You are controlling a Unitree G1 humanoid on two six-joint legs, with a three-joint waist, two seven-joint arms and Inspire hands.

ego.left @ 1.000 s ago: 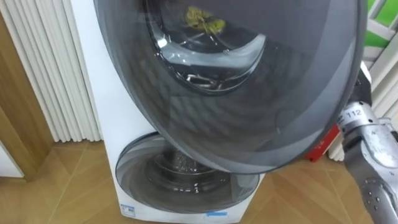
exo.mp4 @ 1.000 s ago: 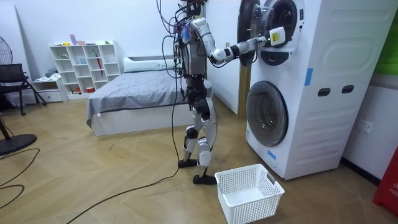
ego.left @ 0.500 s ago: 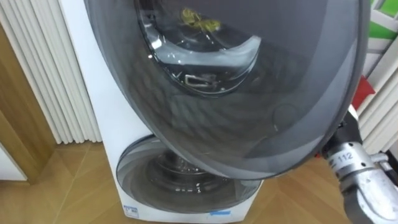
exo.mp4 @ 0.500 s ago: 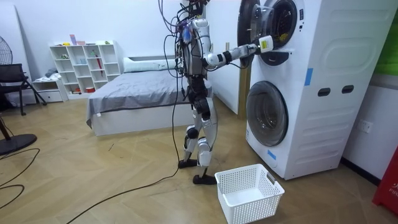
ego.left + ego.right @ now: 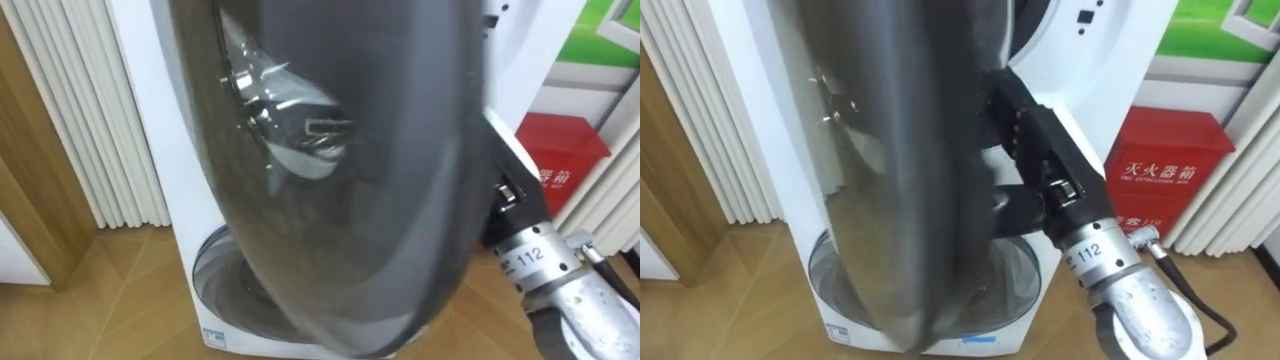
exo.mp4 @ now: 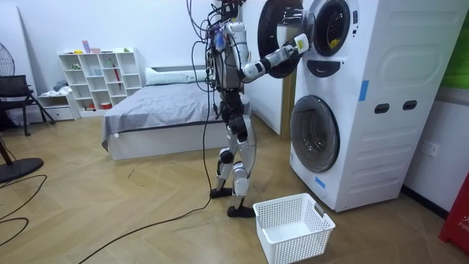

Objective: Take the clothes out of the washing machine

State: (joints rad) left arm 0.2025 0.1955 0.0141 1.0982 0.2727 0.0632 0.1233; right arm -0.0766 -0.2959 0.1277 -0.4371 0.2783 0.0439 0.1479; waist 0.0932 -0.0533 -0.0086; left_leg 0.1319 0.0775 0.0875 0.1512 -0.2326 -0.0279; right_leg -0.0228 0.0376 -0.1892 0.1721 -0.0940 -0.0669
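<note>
Open washer door, seen almost edge-on

The dark round door [image 5: 370, 170] of the white washing machine [image 5: 165, 150] stands wide across the middle, glass glinting near its left rim. The right hand [image 5: 503, 185] reaches up from the lower right and meets the door's right edge. A lower door [image 5: 225, 285] peeks out beneath. A pleated curtain [image 5: 75, 110] hangs left above the wooden floor [image 5: 90, 310], and a red box [image 5: 560, 160] stands right.

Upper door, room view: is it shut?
No, the upper door stands swung wide open from the washing machine, with the robot's right hand at its edge.
</note>
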